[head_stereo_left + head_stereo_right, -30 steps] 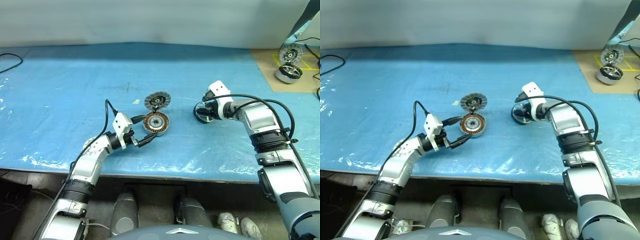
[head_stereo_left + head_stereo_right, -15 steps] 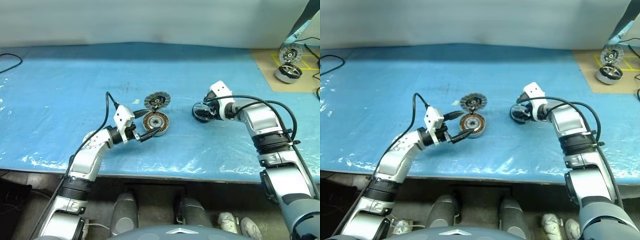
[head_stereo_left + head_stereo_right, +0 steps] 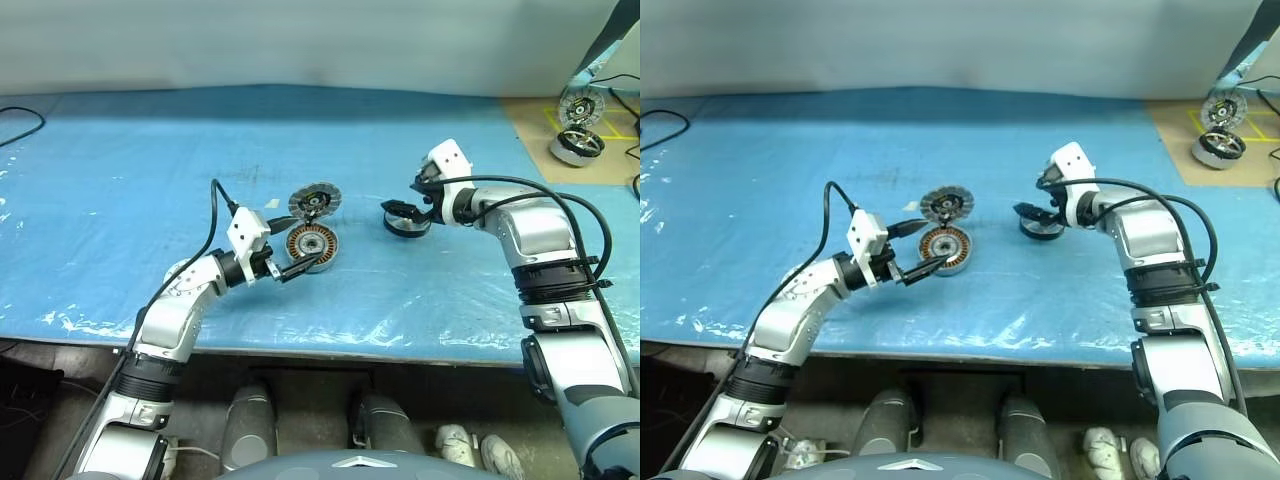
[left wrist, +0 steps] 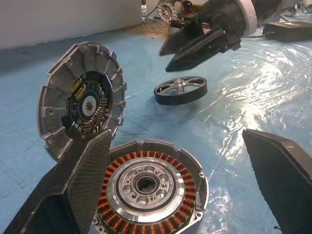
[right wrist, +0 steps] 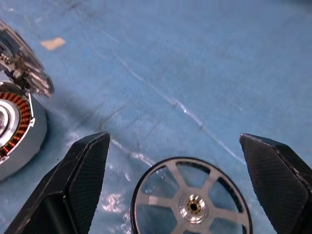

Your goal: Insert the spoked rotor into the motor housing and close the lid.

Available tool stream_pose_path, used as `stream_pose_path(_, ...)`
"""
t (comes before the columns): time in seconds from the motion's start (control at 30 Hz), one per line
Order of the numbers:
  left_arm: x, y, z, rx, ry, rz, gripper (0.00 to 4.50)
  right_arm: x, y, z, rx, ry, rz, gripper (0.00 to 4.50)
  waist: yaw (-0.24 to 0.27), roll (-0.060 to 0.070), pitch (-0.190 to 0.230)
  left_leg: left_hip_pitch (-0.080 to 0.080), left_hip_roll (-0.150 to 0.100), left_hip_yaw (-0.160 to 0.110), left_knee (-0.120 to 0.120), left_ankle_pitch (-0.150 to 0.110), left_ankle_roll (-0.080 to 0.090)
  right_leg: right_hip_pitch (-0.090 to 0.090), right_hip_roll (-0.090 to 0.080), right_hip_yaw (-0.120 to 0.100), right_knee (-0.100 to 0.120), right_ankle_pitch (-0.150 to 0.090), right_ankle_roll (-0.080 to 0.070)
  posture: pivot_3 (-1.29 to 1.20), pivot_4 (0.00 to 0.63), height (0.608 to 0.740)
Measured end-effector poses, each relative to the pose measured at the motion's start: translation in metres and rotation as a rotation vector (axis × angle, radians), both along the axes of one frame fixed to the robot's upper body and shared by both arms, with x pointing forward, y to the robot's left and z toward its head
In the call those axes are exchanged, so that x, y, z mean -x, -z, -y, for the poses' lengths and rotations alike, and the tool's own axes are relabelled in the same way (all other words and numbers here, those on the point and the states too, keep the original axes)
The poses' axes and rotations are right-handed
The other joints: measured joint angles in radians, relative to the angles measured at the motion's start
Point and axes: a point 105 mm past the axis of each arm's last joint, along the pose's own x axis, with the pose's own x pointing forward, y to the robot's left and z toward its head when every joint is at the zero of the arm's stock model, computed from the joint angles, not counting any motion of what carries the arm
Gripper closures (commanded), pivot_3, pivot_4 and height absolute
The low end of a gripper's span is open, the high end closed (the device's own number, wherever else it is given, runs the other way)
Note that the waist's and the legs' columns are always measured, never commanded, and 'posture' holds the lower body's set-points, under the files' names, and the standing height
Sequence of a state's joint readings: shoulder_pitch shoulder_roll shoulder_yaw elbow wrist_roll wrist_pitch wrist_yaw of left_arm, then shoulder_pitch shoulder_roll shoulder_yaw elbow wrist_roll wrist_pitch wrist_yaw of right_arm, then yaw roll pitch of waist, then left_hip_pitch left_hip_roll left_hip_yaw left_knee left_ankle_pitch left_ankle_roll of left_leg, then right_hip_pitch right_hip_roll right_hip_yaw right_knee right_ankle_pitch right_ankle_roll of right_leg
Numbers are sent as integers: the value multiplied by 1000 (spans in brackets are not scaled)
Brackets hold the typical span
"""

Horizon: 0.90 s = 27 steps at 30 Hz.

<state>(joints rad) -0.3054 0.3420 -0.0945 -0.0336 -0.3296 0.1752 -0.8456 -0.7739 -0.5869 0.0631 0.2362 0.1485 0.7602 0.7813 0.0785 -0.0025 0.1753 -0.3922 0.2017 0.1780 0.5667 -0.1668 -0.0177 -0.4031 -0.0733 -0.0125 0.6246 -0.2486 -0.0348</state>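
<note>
I can read no text, label, brand or number anywhere. The lid's [image 4: 80, 107] inner face carries a dark circuit board with a small yellow patch, but any marking on it is too small for me to make out. The yellow lines on the brown board [image 3: 575, 125] at the far right form no sign I can read.

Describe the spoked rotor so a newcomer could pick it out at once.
On the blue-covered table, look just under the open right gripper. The spoked rotor lies flat there, apart from the motor housing: a thin black-rimmed wheel with silver spokes and no copper windings.
</note>
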Motion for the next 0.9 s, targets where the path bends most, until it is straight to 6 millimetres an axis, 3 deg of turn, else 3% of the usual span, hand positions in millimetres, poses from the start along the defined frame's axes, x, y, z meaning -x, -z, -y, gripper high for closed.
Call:
stream_pose_path(0.23,-1,1,0,0,-1,-2,0,0,21,20,293,-21,6,14,-1,0,0,0,0,0,0,0,0,0,0,0,0,0,0,0,150,740)
stream_pose_path(0.9,-4,21,-4,1,-12,-7,0,15,51,10,348,-133,-70,14,-4,0,0,-1,0,0,1,0,1,0,0,0,1,0,0,0,150,740)
